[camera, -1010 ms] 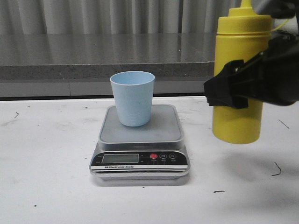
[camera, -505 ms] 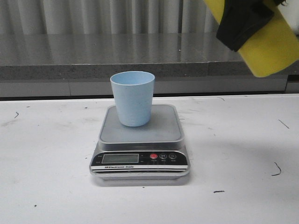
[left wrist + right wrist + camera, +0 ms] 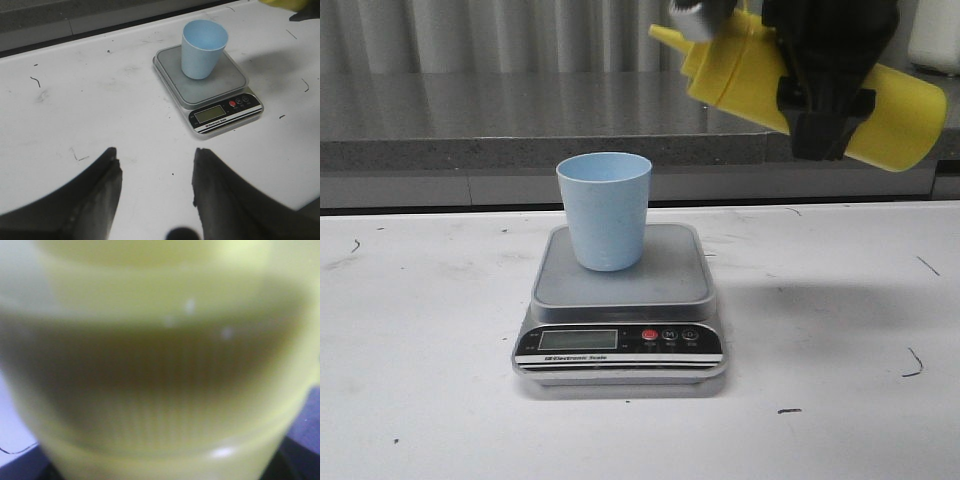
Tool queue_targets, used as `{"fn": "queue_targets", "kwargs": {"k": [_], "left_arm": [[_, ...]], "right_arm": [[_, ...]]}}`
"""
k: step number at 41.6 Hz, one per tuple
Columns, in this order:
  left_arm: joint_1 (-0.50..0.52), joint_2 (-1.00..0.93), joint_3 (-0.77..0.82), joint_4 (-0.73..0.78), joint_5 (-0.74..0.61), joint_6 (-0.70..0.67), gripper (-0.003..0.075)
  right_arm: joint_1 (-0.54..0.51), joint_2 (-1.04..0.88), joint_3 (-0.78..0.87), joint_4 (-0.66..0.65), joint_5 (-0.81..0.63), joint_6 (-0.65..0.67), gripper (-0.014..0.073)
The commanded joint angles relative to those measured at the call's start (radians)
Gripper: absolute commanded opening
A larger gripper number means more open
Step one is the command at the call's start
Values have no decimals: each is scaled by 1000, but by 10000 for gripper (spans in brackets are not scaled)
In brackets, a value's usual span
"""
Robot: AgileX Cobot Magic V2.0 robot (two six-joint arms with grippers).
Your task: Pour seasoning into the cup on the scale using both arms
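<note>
The pale blue cup (image 3: 604, 210) stands upright on the grey platform of the scale (image 3: 620, 300), mid-table. My right gripper (image 3: 825, 95) is shut on the yellow seasoning bottle (image 3: 900, 110) and holds it high at the upper right, tipped nearly sideways, its nozzle (image 3: 665, 35) pointing left, up and to the right of the cup. The bottle fills the right wrist view (image 3: 160, 360). The left wrist view shows the cup (image 3: 203, 49) and scale (image 3: 220, 112) ahead; my left gripper (image 3: 156, 167) is open and empty above bare table, apart from the scale.
A grey counter ledge (image 3: 520, 130) runs behind the white table (image 3: 420, 400). A small grey object (image 3: 692, 18) shows by the bottle's nozzle at the top edge. Small dark marks dot the tabletop.
My right gripper lifted the bottle from upright beside the scale and tipped it over sideways, swinging the nozzle left toward the space above the cup. Cup and scale have not moved.
</note>
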Motion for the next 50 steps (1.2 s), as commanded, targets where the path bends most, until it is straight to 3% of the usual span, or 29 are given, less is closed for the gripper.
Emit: {"fn": "queue_targets", "kwargs": {"k": [1,12,30,42,50], "left_arm": [[3,5,-27,-3,-67,-8,334],[3,5,-27,-3,-67,-8,334],[3,5,-27,-3,-67,-8,334],[3,5,-27,-3,-67,-8,334],[3,5,-27,-3,-67,-8,334]], "right_arm": [[32,-18,-43,-182,10,-12,297],[60,47,-45,-354,57,-11,297],[71,112,-115,-412,101,-1,297],[91,113,-128,-609,103,-20,297],[92,113,-128,-643,100,-20,297]]}}
